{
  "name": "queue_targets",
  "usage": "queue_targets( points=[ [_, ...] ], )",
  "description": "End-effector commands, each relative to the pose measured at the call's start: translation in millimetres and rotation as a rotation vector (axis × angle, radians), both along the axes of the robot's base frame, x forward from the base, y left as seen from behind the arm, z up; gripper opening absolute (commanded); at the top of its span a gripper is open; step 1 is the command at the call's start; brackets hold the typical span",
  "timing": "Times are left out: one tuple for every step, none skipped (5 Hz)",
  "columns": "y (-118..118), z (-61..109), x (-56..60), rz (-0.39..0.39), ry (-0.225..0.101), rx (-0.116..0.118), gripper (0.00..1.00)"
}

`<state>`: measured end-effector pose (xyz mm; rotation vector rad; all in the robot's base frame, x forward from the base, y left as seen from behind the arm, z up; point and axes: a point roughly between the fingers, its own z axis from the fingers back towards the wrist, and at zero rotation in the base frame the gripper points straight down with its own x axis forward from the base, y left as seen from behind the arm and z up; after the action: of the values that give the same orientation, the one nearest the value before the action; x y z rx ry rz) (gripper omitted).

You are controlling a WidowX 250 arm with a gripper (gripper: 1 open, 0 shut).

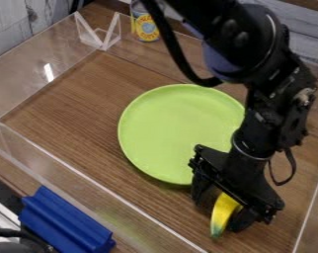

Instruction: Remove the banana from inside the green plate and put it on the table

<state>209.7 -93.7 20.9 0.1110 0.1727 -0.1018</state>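
The banana (224,213) lies on the dark wood-grain desk (83,119), just off the near right rim of the green plate (175,128) and outside it. Its yellow body points toward the camera, with a greenish-dark tip at the near end. The black gripper (232,203) points steeply down over the fruit, and its fingers (201,188) are closed on the banana, holding it. The plate sits flat in the middle of the desk with nothing in it, and the arm's dark links rise from the gripper toward the upper right. Clear acrylic walls (30,158) edge the desk. A blue object (63,225) lies at the near left corner, and a yellow-and-blue can (146,28) stands beyond the far wall.
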Motion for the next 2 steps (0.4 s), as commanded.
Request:
queue_targets(
  points=[
    [2.6, 6.0, 2.6, 0.004, -0.010, -0.001, 1.00],
    [4.5, 7.5, 1.5, 0.003, -0.002, 0.004, 1.00]
  ],
)
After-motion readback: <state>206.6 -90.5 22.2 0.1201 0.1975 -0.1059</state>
